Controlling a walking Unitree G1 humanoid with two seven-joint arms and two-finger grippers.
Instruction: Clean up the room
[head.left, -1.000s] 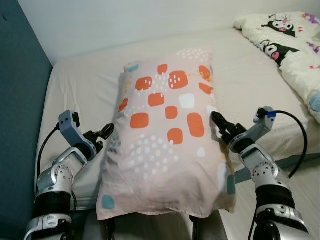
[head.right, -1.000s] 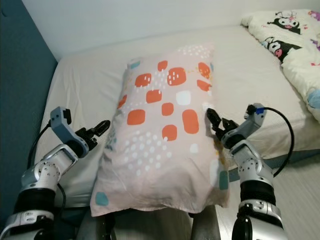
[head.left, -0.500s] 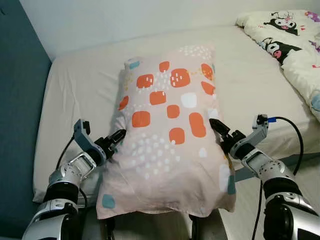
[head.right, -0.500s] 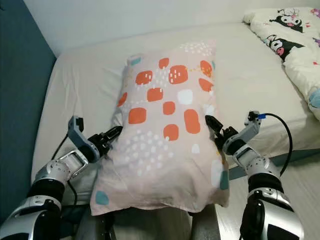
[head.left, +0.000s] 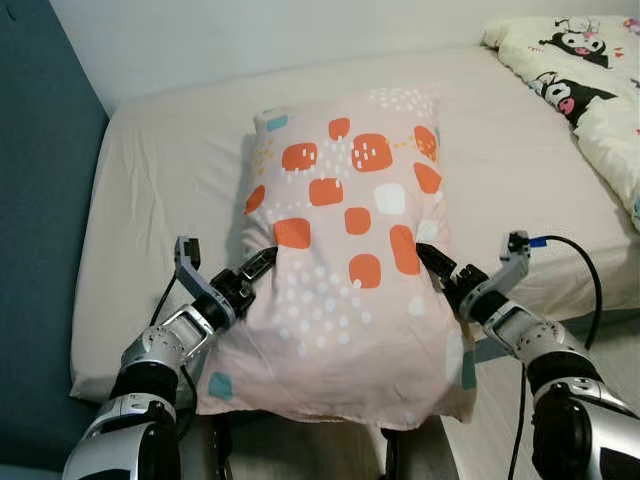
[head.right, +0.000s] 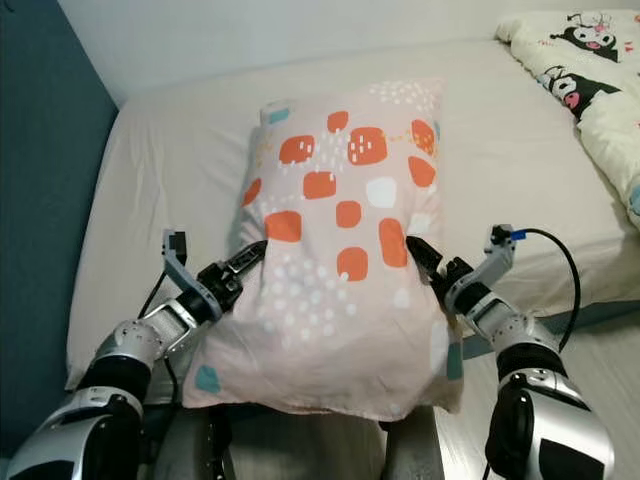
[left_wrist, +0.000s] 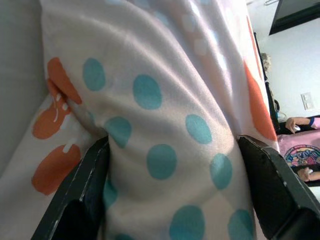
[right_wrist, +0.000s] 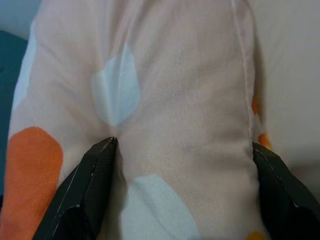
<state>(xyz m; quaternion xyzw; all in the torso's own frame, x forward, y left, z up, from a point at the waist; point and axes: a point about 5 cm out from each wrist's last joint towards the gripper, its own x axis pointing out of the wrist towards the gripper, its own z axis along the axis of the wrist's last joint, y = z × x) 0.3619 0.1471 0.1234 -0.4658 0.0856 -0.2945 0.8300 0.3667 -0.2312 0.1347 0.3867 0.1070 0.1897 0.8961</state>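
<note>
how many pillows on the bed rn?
1. The pillow lies lengthwise on the mattress, near end overhanging the edge, pressed between the left claw and right claw. The cartoon-print quilt at far right could hide more.

The robot has two shiny silver arms with round black joints. The left gripper (head.left: 262, 266) and the right gripper (head.left: 432, 262) each have two long black fingers. Each wrist has a small grey box on it. A thin black cable loops off the right wrist, with a blue tip
</note>
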